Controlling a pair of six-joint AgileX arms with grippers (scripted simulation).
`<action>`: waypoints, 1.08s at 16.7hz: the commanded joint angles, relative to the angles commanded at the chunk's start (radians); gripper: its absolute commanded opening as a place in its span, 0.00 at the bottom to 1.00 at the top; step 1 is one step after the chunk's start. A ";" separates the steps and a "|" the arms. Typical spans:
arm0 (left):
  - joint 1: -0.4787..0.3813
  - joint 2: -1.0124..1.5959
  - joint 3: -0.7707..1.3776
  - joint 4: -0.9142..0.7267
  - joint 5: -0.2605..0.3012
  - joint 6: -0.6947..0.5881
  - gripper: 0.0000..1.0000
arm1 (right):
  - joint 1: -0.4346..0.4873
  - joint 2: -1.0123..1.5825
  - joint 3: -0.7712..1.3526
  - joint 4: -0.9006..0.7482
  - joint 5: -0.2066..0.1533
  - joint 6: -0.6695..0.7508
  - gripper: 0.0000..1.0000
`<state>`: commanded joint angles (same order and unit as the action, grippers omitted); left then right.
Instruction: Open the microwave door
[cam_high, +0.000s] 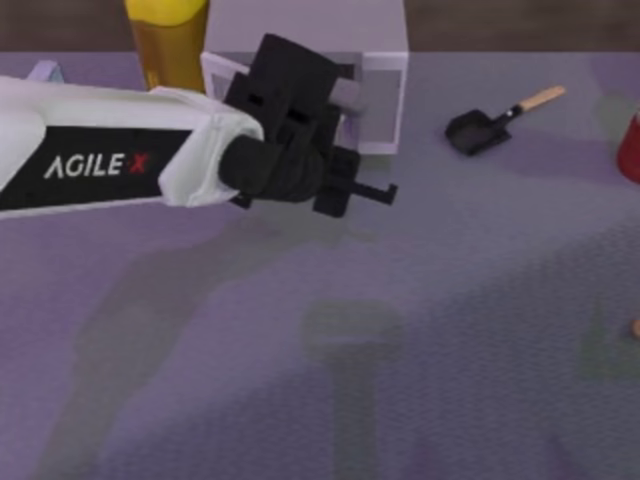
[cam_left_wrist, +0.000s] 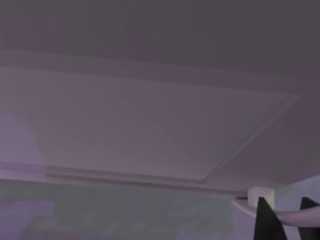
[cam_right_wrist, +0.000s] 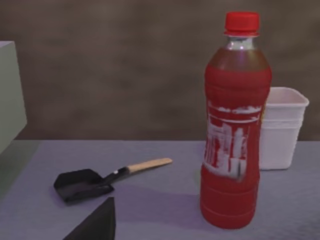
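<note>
The light grey microwave (cam_high: 375, 60) stands at the back of the table. My left arm reaches in from the left, and its gripper (cam_high: 360, 190) sits just in front of the microwave's front. Most of the microwave door (cam_high: 215, 75) is hidden by it in the top view. Close up in the left wrist view, the door's window panel (cam_left_wrist: 150, 130) fills the picture. The door's pale curved handle (cam_left_wrist: 295, 212) passes between the two dark fingertips (cam_left_wrist: 267, 222) of the left gripper (cam_left_wrist: 287, 220), which is shut on it. My right arm is parked off to the right, out of the top view.
A tall yellow container (cam_high: 165, 40) stands left of the microwave. Right of the microwave lies a black scoop with a wooden handle (cam_high: 490, 125) (cam_right_wrist: 95, 182). A red bottle (cam_high: 630, 145) (cam_right_wrist: 232, 125) and a white cup (cam_right_wrist: 280, 127) stand at the far right.
</note>
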<state>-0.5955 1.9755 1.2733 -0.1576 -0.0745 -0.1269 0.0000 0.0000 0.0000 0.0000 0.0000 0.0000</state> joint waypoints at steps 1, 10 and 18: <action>0.000 0.000 0.000 0.000 0.000 0.000 0.00 | 0.000 0.000 0.000 0.000 0.000 0.000 1.00; -0.003 -0.004 -0.009 0.001 0.016 0.007 0.00 | 0.000 0.000 0.000 0.000 0.000 0.000 1.00; 0.016 -0.026 -0.038 0.015 0.042 0.049 0.00 | 0.000 0.000 0.000 0.000 0.000 0.000 1.00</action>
<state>-0.5794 1.9494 1.2351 -0.1430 -0.0327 -0.0781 0.0000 0.0000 0.0000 0.0000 0.0000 0.0000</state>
